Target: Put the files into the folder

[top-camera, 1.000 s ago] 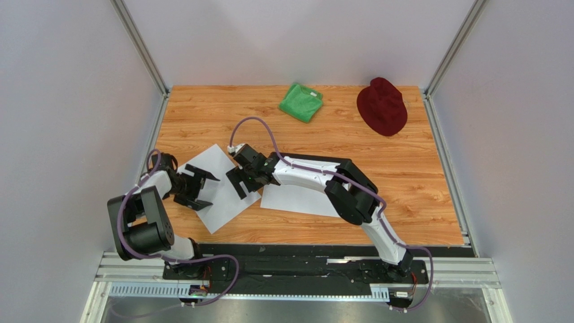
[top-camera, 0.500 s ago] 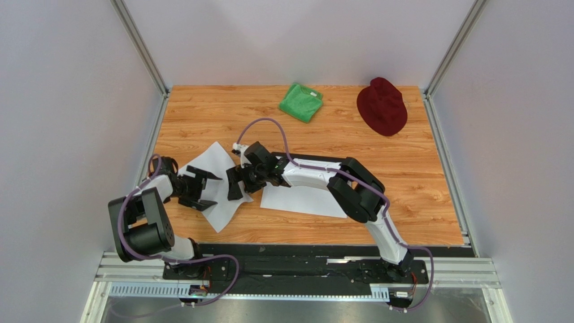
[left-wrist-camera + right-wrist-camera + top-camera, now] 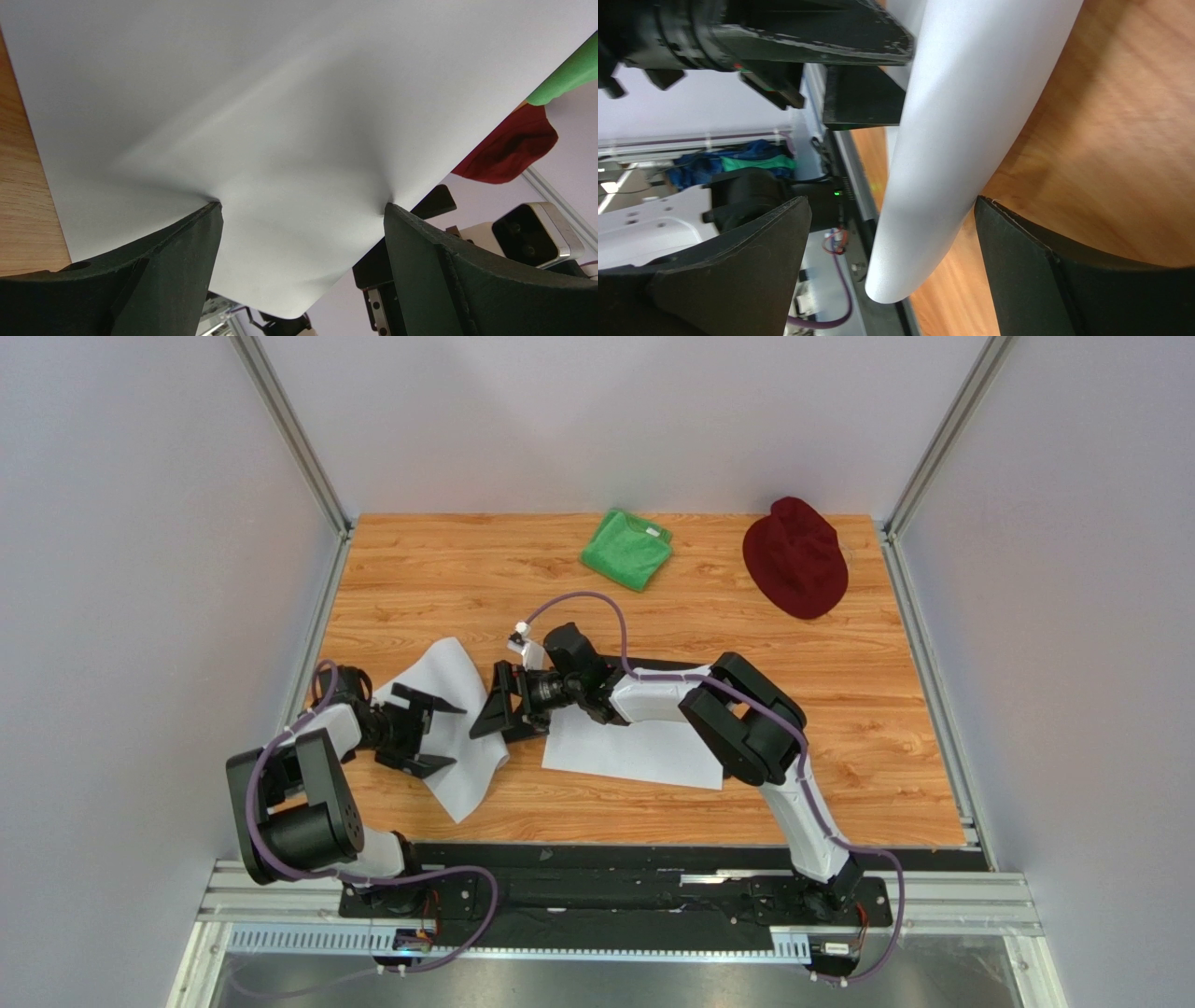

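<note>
One white file [image 3: 432, 672] lies at the table's left, its right edge curled up off the wood. My left gripper [image 3: 443, 737] is open, and both fingertips [image 3: 208, 210] press down on this sheet [image 3: 281, 105], dimpling it. My right gripper [image 3: 494, 714] faces it from the right, open, with the raised curl of the sheet [image 3: 948, 126] standing between its wide jaws, untouched by either finger [image 3: 1046, 273]. A second white file [image 3: 631, 751] lies flat under the right arm. The black folder shows under this second sheet, along its back edge.
A green cloth [image 3: 627, 548] and a dark red hat [image 3: 795, 556] sit at the back of the wooden table [image 3: 870, 700]. The black mounting rail [image 3: 673, 857] runs along the near edge. Grey walls close the sides.
The right gripper has turned and pushed left against the sheet's right edge, which has curled upward and shifted left. The left gripper has stayed almost in place on the sheet.
</note>
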